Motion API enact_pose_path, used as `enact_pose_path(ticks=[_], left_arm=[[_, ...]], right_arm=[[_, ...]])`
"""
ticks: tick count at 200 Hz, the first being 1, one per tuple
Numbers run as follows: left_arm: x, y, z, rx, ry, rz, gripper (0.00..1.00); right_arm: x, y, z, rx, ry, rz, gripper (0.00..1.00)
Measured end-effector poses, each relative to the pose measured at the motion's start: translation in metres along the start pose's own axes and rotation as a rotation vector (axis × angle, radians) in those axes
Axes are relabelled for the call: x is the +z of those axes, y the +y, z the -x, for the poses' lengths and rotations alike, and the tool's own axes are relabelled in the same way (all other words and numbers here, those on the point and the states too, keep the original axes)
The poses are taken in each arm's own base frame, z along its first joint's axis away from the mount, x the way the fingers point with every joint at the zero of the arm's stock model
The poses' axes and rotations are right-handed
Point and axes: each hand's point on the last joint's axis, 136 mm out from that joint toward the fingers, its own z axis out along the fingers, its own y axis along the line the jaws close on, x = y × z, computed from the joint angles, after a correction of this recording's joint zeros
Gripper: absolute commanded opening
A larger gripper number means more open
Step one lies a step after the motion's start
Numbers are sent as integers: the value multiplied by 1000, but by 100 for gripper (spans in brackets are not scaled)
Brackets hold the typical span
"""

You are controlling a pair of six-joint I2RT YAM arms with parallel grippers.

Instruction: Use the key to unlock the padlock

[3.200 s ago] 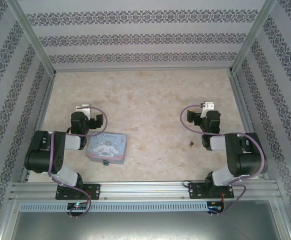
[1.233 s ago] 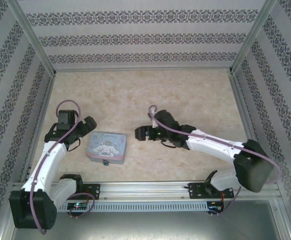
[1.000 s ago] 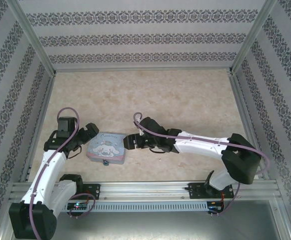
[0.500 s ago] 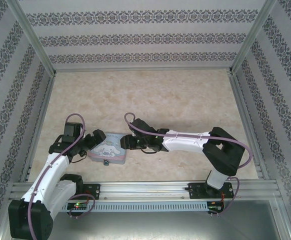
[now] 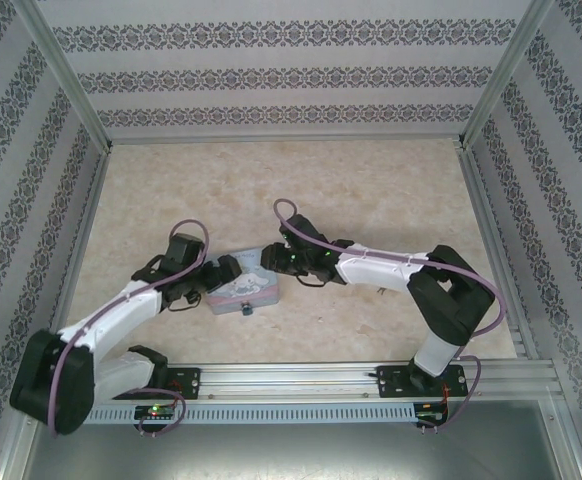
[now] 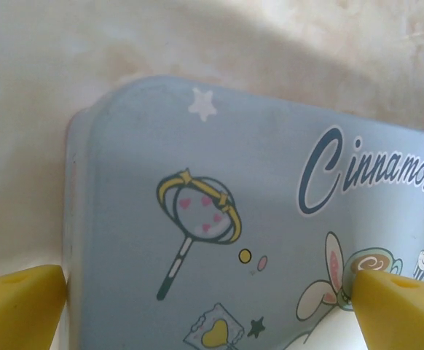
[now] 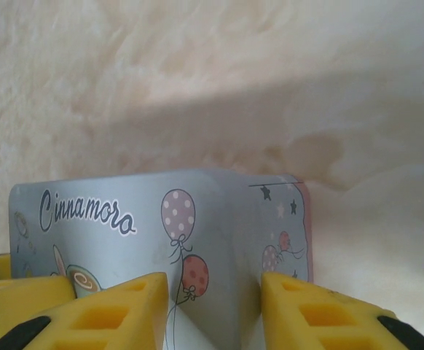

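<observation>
From above: finds the tin [image 5: 246,290] shifted toward the right on the tabletop [image 5: 321,190] and turned askew, against its squarer lie half a second back. Puts the left gripper [image 5: 221,278] hard against its left end and the right gripper [image 5: 269,262] at its far right corner, both closed in over the last second. Makes out the padlock [image 5: 245,313] as a small dark speck at the tin's near edge, carried along with it. Can just place the key; it peeks out on a patch of tabletop at the near edge of the right forearm.

Through the left wrist: sees the left gripper [image 6: 212,310] with jaws spread wide across the tin [image 6: 197,219], one pad [image 6: 19,306] just touching its side wall, the other pad [image 6: 401,310] over the printed lid. Reads this as released, bracing rather than pinching.

Through the right wrist: sees the right gripper [image 7: 216,313] with jaws drawn close on a corner of the tin [image 7: 124,211], pads [image 7: 117,313] seemingly pressed to lid and side wall. Takes that for a grip on the tin, without being sure of firm contact.

For the task: judges this as steadying and turning the tin to bring the padlock within reach. Sees no key in either jaws, so counts fetching it and working the lock as not yet begun.
</observation>
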Motion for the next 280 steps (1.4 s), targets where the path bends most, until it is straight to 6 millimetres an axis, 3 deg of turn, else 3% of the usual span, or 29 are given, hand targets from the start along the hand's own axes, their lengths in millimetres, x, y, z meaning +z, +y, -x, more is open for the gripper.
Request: enact_pose_path(ticks=[60,99,123,154,172,202,236,260,280], left_arm=[[51,-64,49,48,-15,-49,100],[69,-88,55,84,-16,-74,100],[71,-93,47,106,-13,-74,100],[71,-97,44,118,-15,-76,99],[71,-97,48,128,-31,-69,99],[55,-102,65,169,-103,-64,99],[5,-127,93,258,-236,-90,100],[-26,-135,99,274,-295,-112,100],[-35,-126,90,241,-294,-122,100]], right_arm=[[-15,-51,62,141,-114,-63,41],[-23,-71,83,202,-158,-86,45],[-24,-74,85,214,-165,-91,58],[-26,-73,85,201,-157,-82,97],[-40,-74,86,195,-172,-69,98],[-94,-73,102,176,-276,-56,98],[-148,-77,107,134,-349,-81,98],[-160,-115,80,146,-315,-195,96],[-156,-158,48,186,-244,-322,94]])
